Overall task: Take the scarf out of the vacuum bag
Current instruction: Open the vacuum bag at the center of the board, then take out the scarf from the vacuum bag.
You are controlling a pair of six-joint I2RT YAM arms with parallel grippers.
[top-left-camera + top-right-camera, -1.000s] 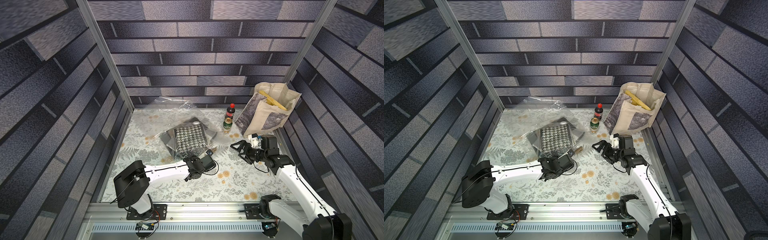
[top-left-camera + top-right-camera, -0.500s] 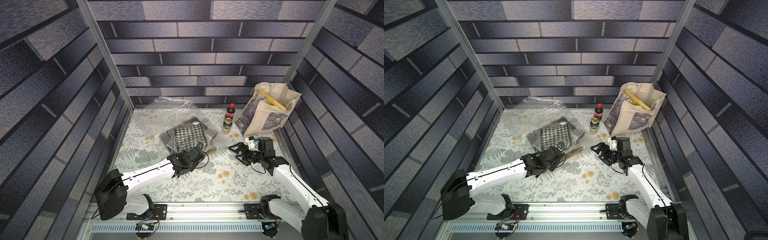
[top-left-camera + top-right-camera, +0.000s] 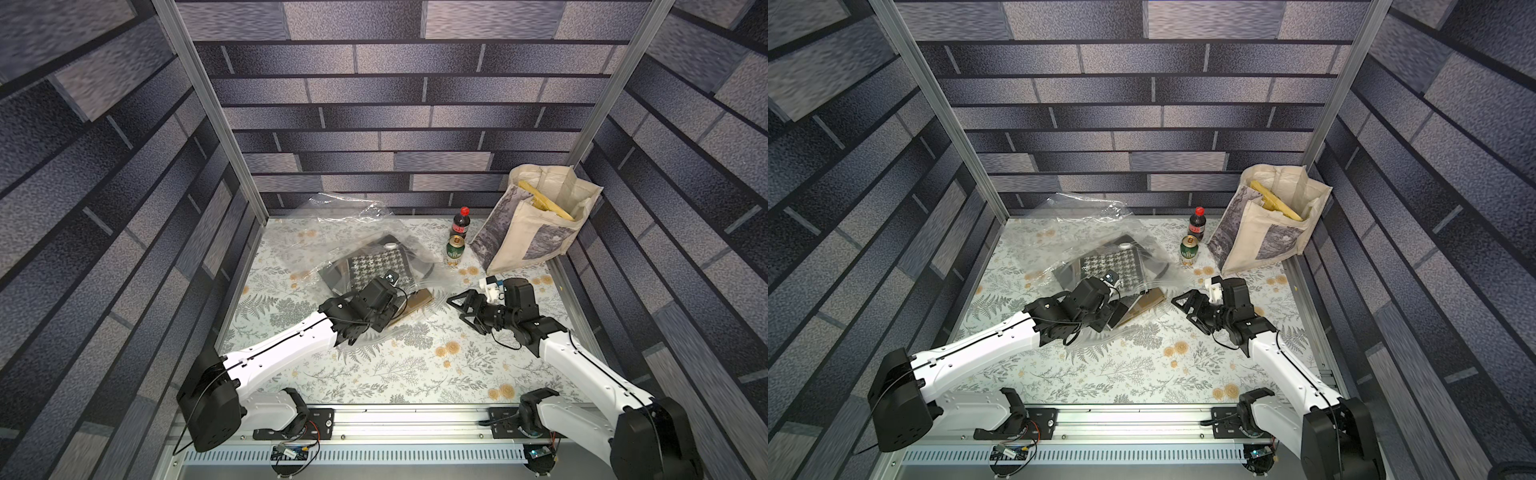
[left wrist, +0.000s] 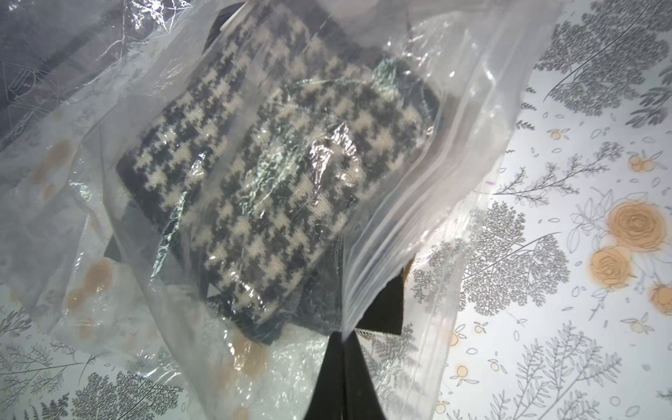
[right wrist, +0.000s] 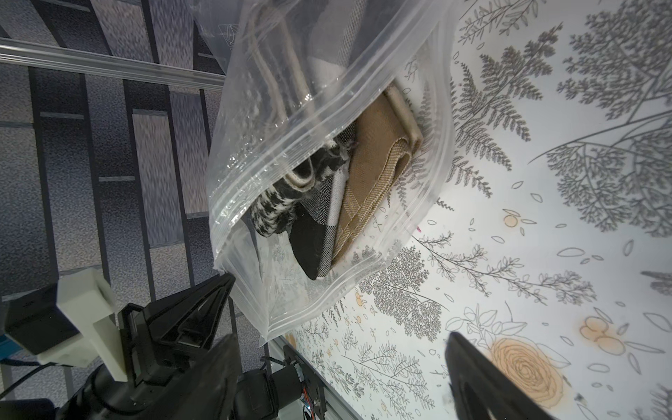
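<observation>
Scarf (image 4: pixel 262 174) inside vacuum bag (image 4: pixel 418 174), just beyond left end effector (image 4: pixel 343 340) pinching bag edge; right end effector (image 5: pixel 340 309) spread nearby.

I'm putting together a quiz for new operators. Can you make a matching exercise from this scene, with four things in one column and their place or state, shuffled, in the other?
Things:
1. scarf
2. left hand
3. right hand
4. can

Place or state:
A. open, facing the vacuum bag's mouth
B. standing beside the bottle
C. inside the vacuum bag
D. shut on the vacuum bag's edge

Pairs: 1-C, 2-D, 3-A, 4-B
</observation>
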